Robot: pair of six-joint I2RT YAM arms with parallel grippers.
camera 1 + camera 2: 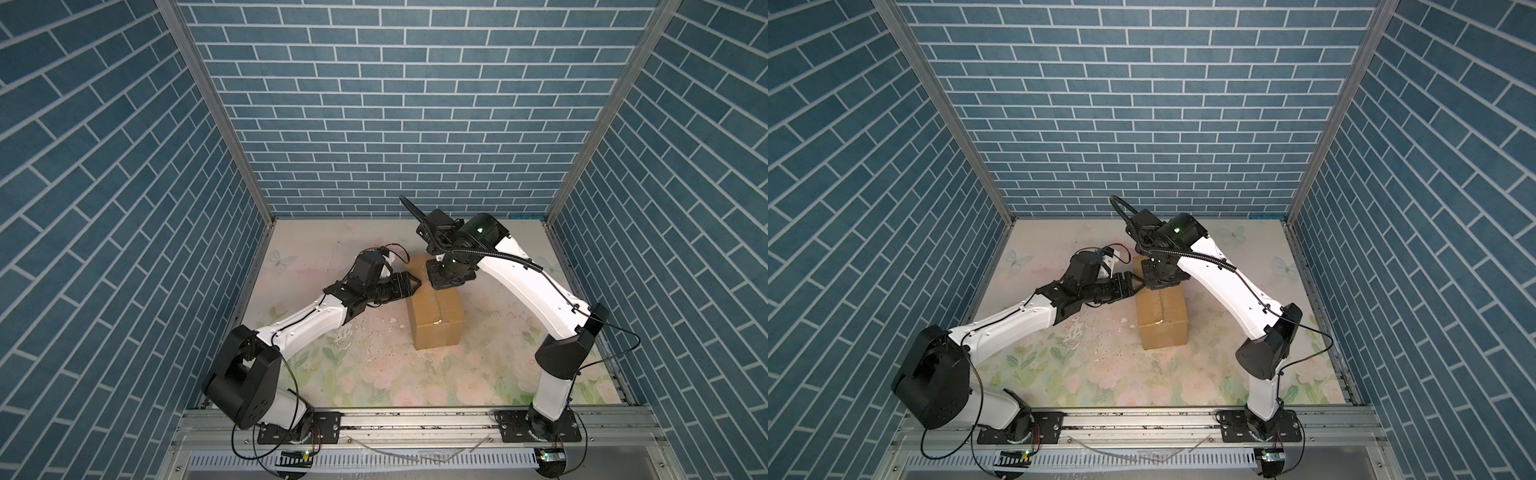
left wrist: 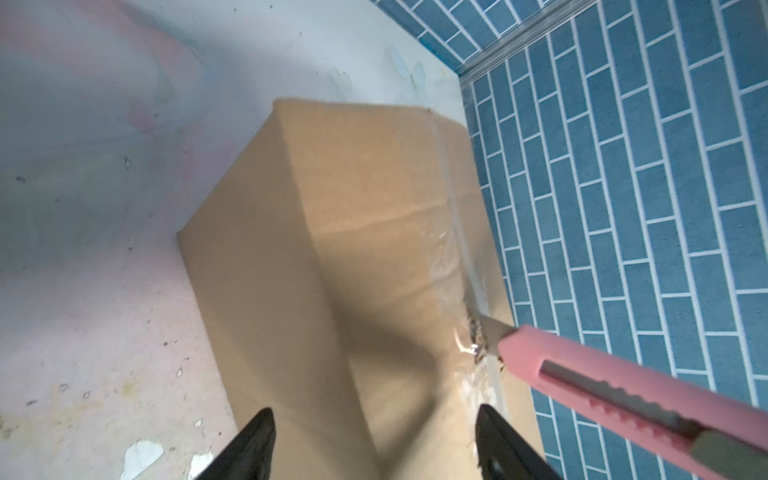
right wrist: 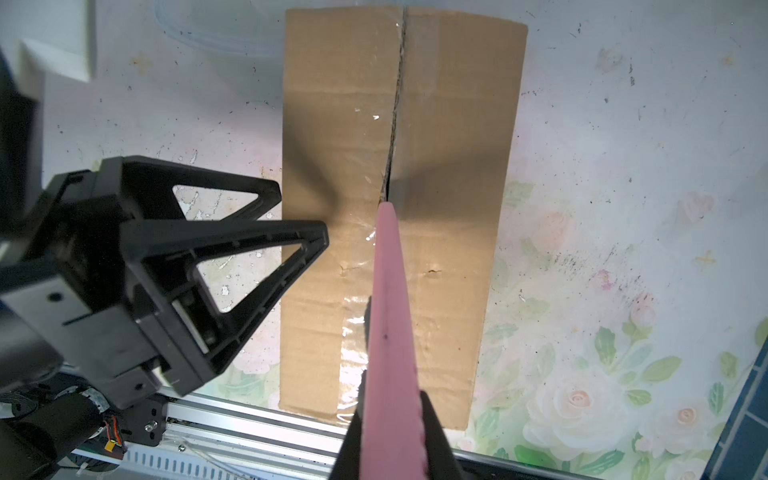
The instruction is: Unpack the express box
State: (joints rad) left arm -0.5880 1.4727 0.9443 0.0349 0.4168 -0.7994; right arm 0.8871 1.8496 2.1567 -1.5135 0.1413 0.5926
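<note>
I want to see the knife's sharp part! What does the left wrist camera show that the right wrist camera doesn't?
Only the left wrist view: the metal blade poking into the tape, and the long side of the express box. Only the right wrist view: the whole left gripper, open at the box's edge, the dark slit along the seam, and the metal rail. Both: the box's top, its tape and the pink knife.
</note>
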